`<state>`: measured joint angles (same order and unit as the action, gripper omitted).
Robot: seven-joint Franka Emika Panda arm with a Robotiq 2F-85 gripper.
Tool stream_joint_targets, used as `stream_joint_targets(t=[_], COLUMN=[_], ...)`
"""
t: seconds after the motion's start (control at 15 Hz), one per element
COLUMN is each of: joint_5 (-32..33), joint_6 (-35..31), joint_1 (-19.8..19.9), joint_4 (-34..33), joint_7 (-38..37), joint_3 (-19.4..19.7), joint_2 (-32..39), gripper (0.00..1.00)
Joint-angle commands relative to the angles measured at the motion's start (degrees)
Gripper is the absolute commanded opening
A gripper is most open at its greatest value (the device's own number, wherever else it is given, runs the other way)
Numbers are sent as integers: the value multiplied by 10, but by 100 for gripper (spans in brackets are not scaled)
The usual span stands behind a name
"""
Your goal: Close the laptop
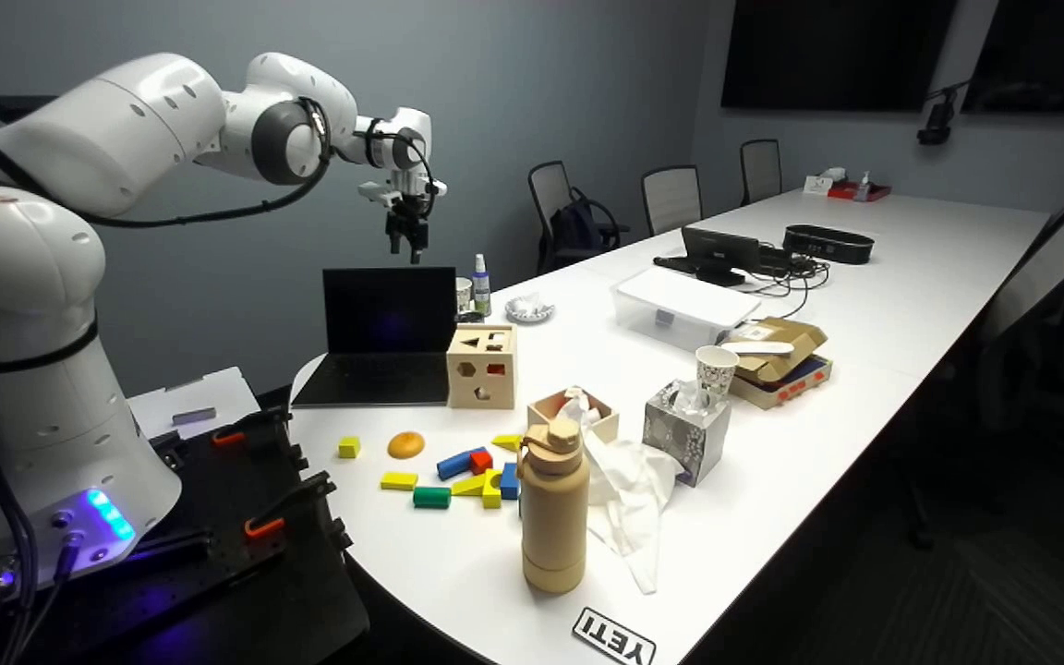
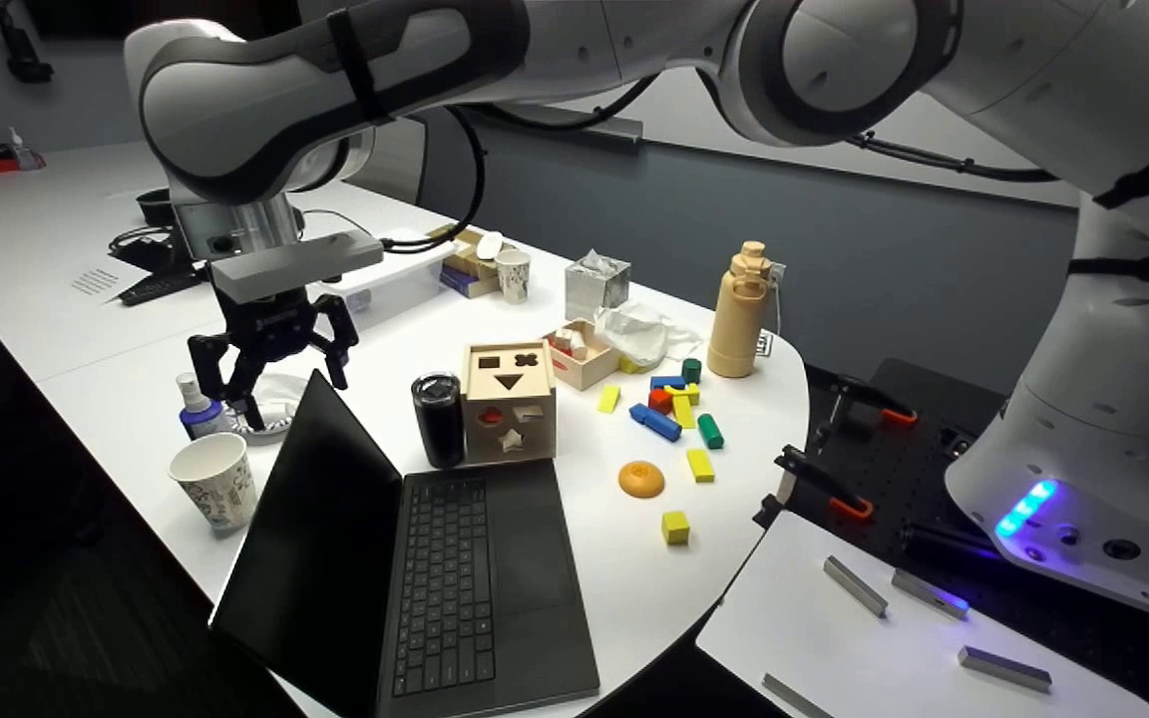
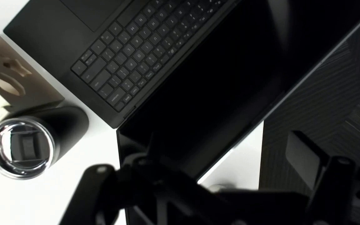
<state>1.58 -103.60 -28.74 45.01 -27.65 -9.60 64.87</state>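
Note:
The black laptop stands open on the white table, its dark screen (image 1: 391, 309) raised and its keyboard base (image 2: 455, 588) flat. In an exterior view the lid leans back from the base. The wrist view shows the keyboard (image 3: 130, 56) and the screen's long top edge running diagonally. My gripper (image 1: 405, 251) is open and empty, above and behind the lid's top edge. It also shows open in an exterior view (image 2: 295, 397), near the lid's upper corner. In the wrist view my open fingers (image 3: 225, 140) lie on either side of the lid edge's line; contact cannot be told.
A wooden holed cube (image 2: 510, 409) and a black tumbler (image 2: 438, 424) stand close beside the laptop. A paper cup (image 2: 218, 484) and a spray bottle (image 2: 200, 409) stand behind the lid. Several coloured blocks (image 1: 463, 462) and a tan bottle (image 1: 555, 508) are on the table.

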Motion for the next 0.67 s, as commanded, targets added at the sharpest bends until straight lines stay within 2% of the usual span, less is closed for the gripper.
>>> stream_joint_targets(t=[0.0,0.13,0.33,0.6], joint_5=[5,7,1,-2], joint_6=[54,68,95,133], joint_1=[-22,-26,-38,-42], joint_4=[-140,-159,-177,-218], joint_7=[-27,-36,-47,-64], joint_3=[11,16,47,62], joint_2=[83,99,114,136], gripper=[100,100,100,100])
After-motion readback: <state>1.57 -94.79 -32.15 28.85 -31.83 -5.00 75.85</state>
